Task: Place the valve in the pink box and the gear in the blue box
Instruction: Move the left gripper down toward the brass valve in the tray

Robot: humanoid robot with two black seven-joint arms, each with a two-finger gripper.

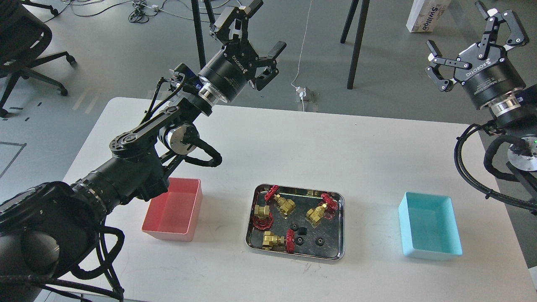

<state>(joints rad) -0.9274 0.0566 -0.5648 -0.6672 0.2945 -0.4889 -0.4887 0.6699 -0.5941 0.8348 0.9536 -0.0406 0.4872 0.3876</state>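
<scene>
While both bins lie bare, no sorting is judged done. At upper left the left gripper [256, 31] is held released; the pink box [173, 209] sits lower left. Valves [284, 204] and gears [300, 240] remain in the tray [293, 254]; blue box [432, 224] right. Upper right, the right gripper [461, 40] is spread, empty. A descent onto a valve is called for next.

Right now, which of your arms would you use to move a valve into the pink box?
Probably my left. The pink box sits on my left beside the steel tray holding the valves, and my left gripper hangs open above that side.
</scene>
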